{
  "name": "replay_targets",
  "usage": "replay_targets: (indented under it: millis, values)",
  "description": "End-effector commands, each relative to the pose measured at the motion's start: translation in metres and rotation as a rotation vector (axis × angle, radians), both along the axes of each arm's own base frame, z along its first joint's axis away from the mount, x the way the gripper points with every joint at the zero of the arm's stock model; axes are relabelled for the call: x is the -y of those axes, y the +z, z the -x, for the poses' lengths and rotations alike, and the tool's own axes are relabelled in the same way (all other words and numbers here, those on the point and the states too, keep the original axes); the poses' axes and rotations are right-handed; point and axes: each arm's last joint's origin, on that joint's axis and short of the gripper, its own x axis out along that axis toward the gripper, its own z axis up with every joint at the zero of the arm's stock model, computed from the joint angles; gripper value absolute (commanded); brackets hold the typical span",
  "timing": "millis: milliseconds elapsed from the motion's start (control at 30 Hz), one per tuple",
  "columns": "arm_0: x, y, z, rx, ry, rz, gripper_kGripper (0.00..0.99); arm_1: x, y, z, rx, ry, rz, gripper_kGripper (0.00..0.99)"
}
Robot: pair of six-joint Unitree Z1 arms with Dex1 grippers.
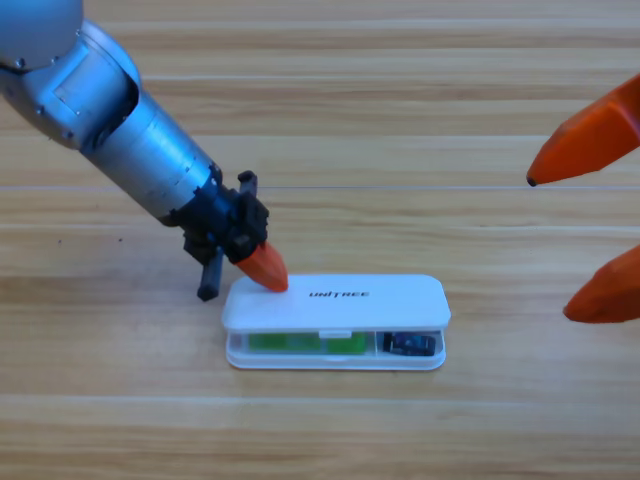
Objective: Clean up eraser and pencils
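lid press could skid the case

left gripper (pixel 265 268) sits tip-down on the left end of the white case (pixel 336 320) lid, can't tell if its claw is wide or narrow. lid looks nearly down, green stuff showing through the front. no pencils or eraser visible outside. off-centre push might tip or slide it. right gripper (pixel 590 225) waits at the right edge, spread wide.

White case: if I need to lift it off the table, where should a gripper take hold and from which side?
Probably the right short end of the white case: the right gripper waits open beside it, and that rounded end is free. The left gripper already presses on the lid's left corner.
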Motion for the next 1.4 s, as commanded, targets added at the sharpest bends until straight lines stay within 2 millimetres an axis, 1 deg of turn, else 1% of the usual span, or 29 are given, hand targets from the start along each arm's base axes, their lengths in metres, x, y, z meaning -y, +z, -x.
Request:
replay_targets:
  millis: [33,467,800,1400]
  values:
    - [0.011,-0.024,0.014,-0.046,-0.038,-0.048,0.0,0.006,-0.003,-0.001,-0.022,-0.016,-0.014,0.945]
    - [0.017,-0.035,0.021,-0.05,-0.069,-0.064,0.0,0.003,-0.005,-0.003,-0.03,-0.014,-0.009,0.945]
    - [0.023,-0.041,0.023,-0.047,-0.086,-0.078,0.0,0.002,-0.006,-0.003,-0.034,-0.012,-0.007,0.945]
    - [0.024,-0.061,0.029,-0.063,-0.1,-0.105,0.0,0.001,-0.008,-0.004,-0.04,-0.012,-0.001,0.945]
